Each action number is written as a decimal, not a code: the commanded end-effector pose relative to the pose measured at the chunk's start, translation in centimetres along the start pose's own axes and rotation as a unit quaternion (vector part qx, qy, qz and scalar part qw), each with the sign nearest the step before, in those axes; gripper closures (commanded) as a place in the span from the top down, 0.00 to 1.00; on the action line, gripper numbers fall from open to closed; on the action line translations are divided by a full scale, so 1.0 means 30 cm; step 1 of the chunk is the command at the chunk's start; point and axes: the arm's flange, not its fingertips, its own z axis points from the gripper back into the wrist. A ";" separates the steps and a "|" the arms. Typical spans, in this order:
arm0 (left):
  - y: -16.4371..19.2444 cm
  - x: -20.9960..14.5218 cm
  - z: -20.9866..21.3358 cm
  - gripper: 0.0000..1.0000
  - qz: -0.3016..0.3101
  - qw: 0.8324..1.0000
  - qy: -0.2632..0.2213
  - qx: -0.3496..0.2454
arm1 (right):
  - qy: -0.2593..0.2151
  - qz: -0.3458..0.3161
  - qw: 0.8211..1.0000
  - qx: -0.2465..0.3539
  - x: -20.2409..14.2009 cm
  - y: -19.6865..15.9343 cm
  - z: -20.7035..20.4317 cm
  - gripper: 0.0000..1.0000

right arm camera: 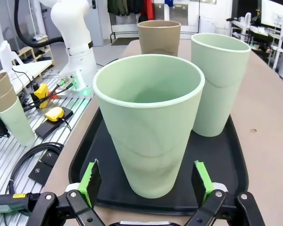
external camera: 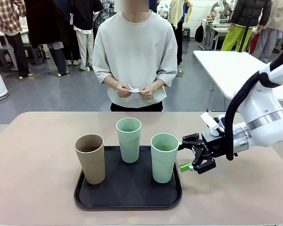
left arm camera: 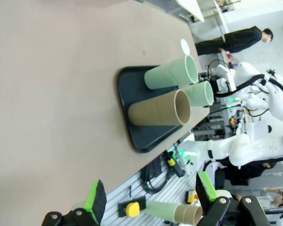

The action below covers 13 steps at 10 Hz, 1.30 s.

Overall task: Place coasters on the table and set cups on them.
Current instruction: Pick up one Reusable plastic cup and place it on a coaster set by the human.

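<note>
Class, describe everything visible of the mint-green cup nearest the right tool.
This mint-green cup is a tall, tapered, matte tumbler without a handle, upright and empty. It stands on the black tray's right end, apart from the other mint cup and the tan cup. The right tool's open, green-padded fingers reach toward either side, not clearly touching.

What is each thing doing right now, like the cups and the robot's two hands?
tan cup, upright, empty, on the tray
far mint cup, upright on the tray
near mint cup, upright, empty, on the tray, not gripped
tray, flat on the table, carrying all three cups
coasters, held in the person's hands, off the table
right gripper, open beside the near mint cup
left gripper, open, holding nothing
</note>
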 end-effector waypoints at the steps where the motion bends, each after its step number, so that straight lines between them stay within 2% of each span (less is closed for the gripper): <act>1: 0.000 0.001 0.002 1.00 -0.003 1.000 -0.004 -0.003 | -0.012 0.023 1.000 0.003 -0.014 -0.027 -0.044 1.00; 13: 0.000 0.001 0.002 1.00 -0.003 1.000 -0.004 -0.003 | -0.017 -0.006 0.999 0.033 -0.029 -0.088 -0.191 1.00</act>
